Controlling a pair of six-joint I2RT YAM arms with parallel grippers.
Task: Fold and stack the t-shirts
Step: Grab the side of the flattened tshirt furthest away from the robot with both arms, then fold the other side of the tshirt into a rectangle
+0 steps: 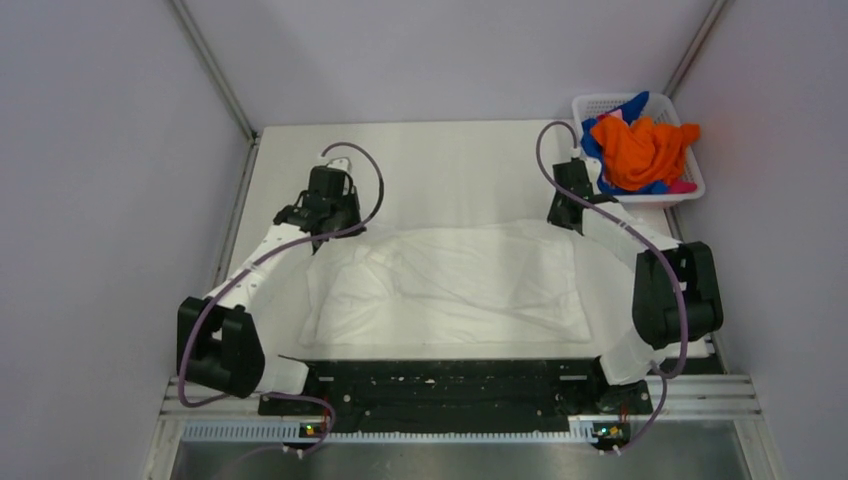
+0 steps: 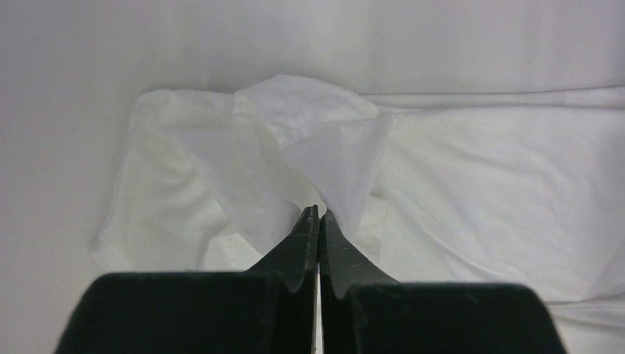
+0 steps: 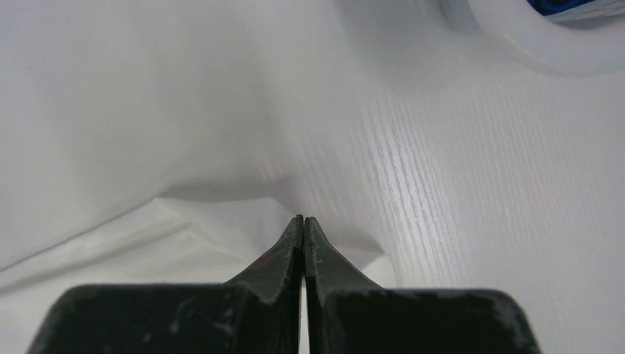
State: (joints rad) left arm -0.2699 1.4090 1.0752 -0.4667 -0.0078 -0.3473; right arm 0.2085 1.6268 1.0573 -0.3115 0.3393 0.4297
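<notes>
A large white t-shirt lies spread and rumpled across the middle of the table. My left gripper is at its far left corner, and my right gripper at its far right corner. In the left wrist view the gripper is shut on a raised fold of the white shirt. In the right wrist view the gripper is shut at the shirt's edge, and cloth rises from its tips. Orange, blue and pink shirts lie bunched in the basket.
A white lattice basket stands at the table's far right corner, just behind my right gripper; its rim shows in the right wrist view. Grey walls close in the table on the left, right and back. The arm bases sit on a black rail at the near edge.
</notes>
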